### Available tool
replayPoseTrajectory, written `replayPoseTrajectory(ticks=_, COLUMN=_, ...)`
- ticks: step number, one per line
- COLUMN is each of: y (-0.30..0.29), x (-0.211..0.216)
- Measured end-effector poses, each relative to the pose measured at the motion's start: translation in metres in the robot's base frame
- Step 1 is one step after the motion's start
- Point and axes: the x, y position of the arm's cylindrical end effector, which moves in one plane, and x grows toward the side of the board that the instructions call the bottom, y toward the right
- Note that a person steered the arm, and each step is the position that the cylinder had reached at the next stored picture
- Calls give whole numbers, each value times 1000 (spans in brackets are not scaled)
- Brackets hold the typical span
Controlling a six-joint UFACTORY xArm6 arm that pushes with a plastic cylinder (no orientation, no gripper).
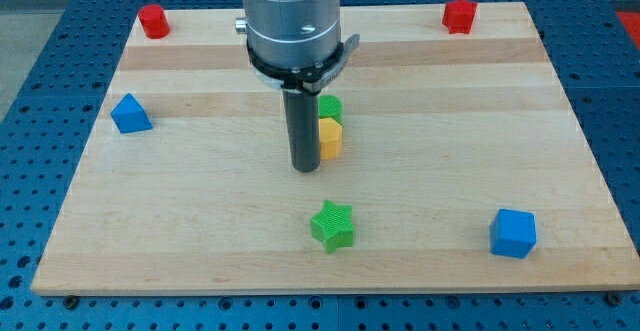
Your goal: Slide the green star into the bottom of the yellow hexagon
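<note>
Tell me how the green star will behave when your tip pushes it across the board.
The green star lies flat and low on the smooth wooden board, so it will probably slide rather than tip or roll. It looks like a small rigid block, likely light. Its points may make it turn if my tip, now behind it beside the yellow block, pushes off-centre.

Your tip (305, 168) sits mid-frame, touching yellow hexagon's (330, 139) left side – green block (330, 107) right above hexagon, green star (332, 225) well below, lower centre.
</note>
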Motion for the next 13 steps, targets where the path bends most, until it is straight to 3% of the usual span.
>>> replayPoseTrajectory(ticks=2, y=-80, x=59)
replayPoseTrajectory(ticks=3, y=-84, x=97)
replayPoseTrajectory(ticks=4, y=-31, x=130)
replayPoseTrajectory(ticks=6, y=19, x=123)
replayPoseTrajectory(ticks=7, y=20, x=80)
replayPoseTrajectory(ticks=8, y=21, x=64)
replayPoseTrajectory(ticks=10, y=35, x=122)
replayPoseTrajectory(ticks=11, y=71, x=113)
replayPoseTrajectory(ticks=13, y=42, x=77)
